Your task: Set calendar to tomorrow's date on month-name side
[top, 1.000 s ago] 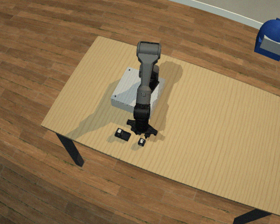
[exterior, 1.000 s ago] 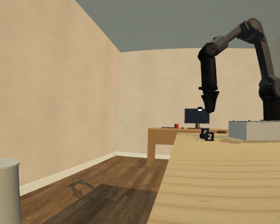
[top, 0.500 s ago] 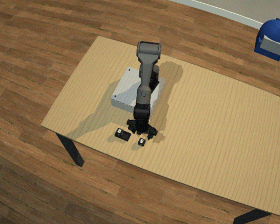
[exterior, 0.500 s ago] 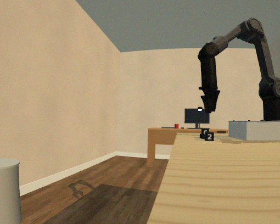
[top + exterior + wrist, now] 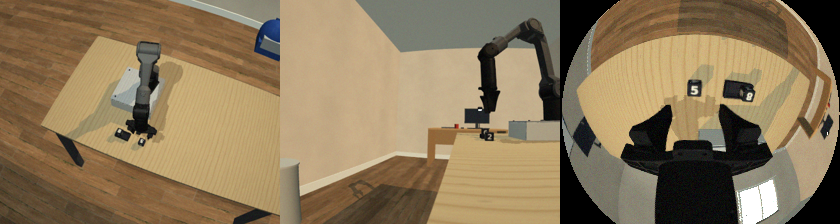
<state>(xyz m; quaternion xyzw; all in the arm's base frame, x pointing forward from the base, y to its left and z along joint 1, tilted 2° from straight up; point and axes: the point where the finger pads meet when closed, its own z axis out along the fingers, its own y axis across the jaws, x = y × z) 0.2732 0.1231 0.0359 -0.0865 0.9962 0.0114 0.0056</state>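
The black tray lies flat near the table's front edge. One black cube stands in its left end with an 8 on top. The other black cube stands on the bare table to the right of the tray, apart from it, with a 5 on top. In the exterior view this cube shows a 2 on its side, with the tray just behind it. My gripper is open and empty, well above the table and pointing down. In the wrist view the loose cube and the tray lie beyond my spread fingers.
The arm's grey base block stands behind the tray. The table's front edge runs close to the cube and tray. A blue object stands on the floor far right. A second desk with a monitor is in the background.
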